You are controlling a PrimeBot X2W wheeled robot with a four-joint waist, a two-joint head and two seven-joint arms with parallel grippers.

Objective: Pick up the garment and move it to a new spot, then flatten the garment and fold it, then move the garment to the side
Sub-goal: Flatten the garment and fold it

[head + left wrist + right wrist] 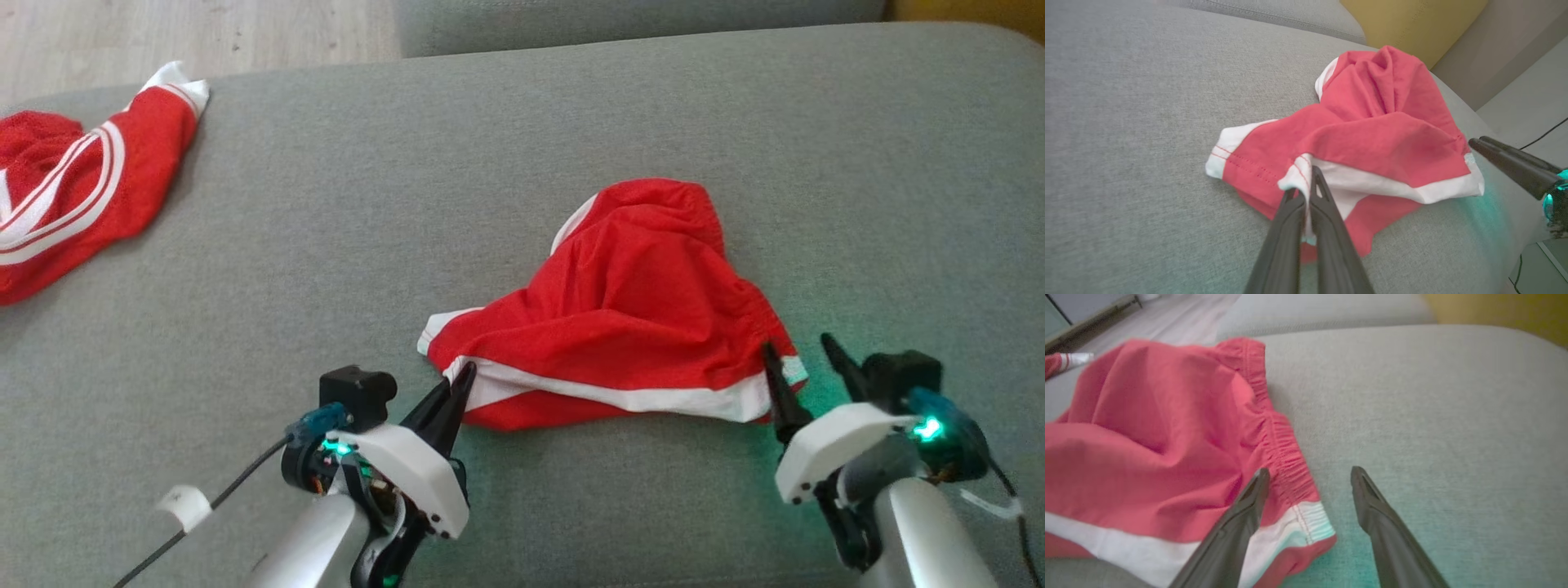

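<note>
Progress looks slight: shorts point(629, 310) lie crumpled on the sofa point(408, 204), neither flattened nor folded. The left tool point(464, 380) is clamped on the white hem point(1292, 179) at the shorts' near left corner; the right tool point(797, 345) stands open astride their near right corner, one finger over the cloth, gripping nothing yet.

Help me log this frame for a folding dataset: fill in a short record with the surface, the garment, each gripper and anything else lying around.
surface: grey cushion
garment: red shorts with white trim, crumpled, lying on the cushion
left gripper: shut on the white hem at the shorts' near left corner
right gripper: open at the near right corner, one finger over the hem, the other over bare cushion
other: second red garment with white stripes, at the cushion's far left
</note>
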